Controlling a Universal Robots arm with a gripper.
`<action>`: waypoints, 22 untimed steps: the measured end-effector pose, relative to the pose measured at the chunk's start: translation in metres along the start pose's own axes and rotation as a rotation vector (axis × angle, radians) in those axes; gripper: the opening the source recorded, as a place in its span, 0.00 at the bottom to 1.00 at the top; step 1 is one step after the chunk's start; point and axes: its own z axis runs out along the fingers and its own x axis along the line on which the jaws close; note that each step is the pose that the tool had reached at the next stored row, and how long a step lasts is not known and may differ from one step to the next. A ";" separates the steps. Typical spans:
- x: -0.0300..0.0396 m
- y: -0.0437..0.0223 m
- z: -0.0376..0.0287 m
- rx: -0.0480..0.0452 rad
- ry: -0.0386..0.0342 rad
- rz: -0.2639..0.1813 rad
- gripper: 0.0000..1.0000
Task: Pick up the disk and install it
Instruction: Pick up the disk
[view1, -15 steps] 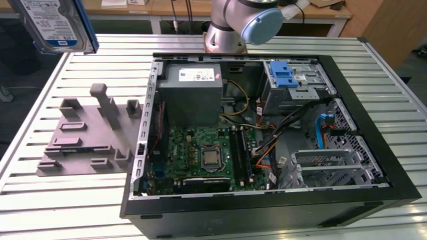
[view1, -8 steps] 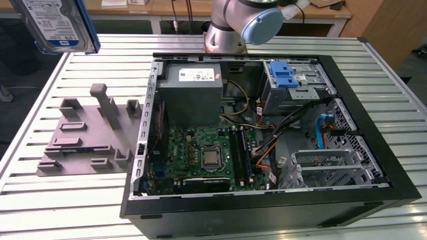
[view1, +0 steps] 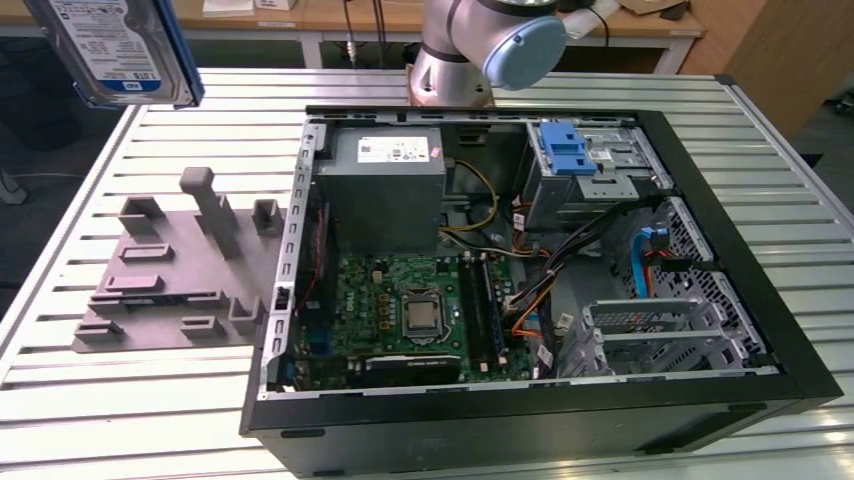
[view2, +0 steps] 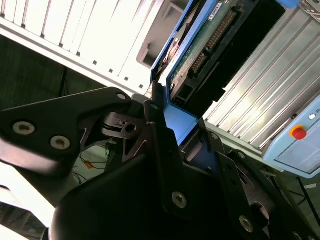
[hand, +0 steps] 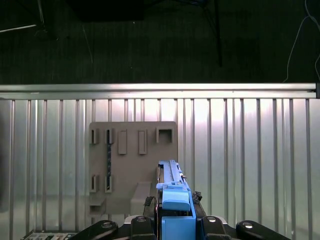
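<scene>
The disk (view1: 114, 45), silver with a white-and-blue label and a blue carrier frame, hangs high above the table at the exterior view's upper left, well clear of the grey holder plate (view1: 174, 265). In both wrist views my gripper (view2: 182, 130) is shut on the disk (view2: 210, 35), its black fingers (view2: 160, 140) pressing the blue frame from both sides. The first wrist view looks down along the disk's edge (hand: 172, 185) onto the holder plate (hand: 132, 165) below, with the gripper (hand: 175, 220) clamped at its base.
An open black computer case (view1: 747, 390) lies on the slatted metal table (view1: 107, 400), showing the motherboard, a grey power supply (view1: 380, 175) and a drive cage with a blue latch (view1: 567, 150). The arm's base (view1: 461, 50) stands behind the case.
</scene>
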 end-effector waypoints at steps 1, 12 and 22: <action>0.0000 -0.0005 0.0000 0.0000 0.0001 0.000 0.36; -0.0001 -0.0055 -0.0001 0.0000 0.0000 0.000 0.36; -0.0002 -0.0101 -0.0002 0.0000 0.0000 0.000 0.36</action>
